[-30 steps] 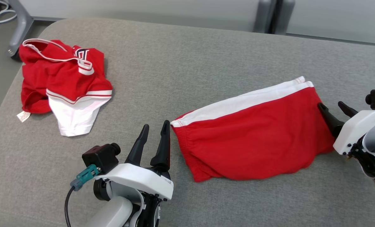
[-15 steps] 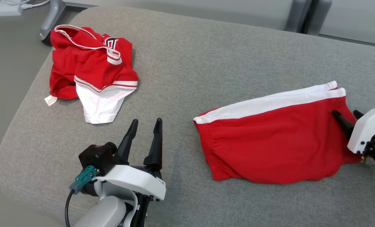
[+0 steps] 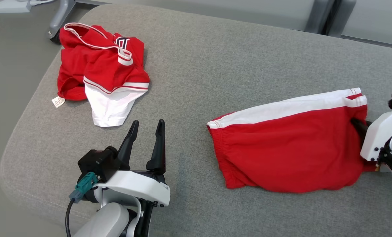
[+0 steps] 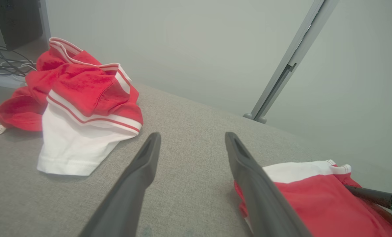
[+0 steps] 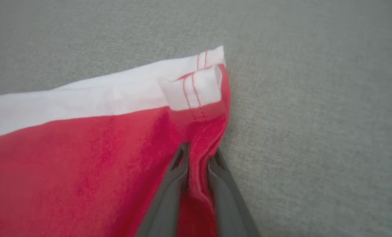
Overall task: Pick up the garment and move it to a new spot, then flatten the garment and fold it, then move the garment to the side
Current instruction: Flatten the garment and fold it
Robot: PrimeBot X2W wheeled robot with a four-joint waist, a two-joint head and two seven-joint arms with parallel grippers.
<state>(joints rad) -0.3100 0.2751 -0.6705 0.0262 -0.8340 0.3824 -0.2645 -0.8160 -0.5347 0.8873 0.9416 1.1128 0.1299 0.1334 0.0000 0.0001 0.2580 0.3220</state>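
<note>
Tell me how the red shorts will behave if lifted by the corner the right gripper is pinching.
Likely floppy: the red shorts bunch into a soft fold in the right gripper. Held at one corner, they'd probably hang and drag across the grey cushion. Thin fabric suggests they're light.

The red fabric shorts with a white side stripe [image 3: 291, 148] lie folded flat on the right portion of the grey upholstered bench [image 3: 215, 65]. The gathered elastic waistband faces left and the leg hems face right. The white stripe runs along the far edge. The near edge shows soft wrinkles. At the right hem, a ridge of red cloth is pinched between the fingers of the right hand [image 5: 199, 153]. Just beyond the pinch, the white hem corner is turned over.
</note>
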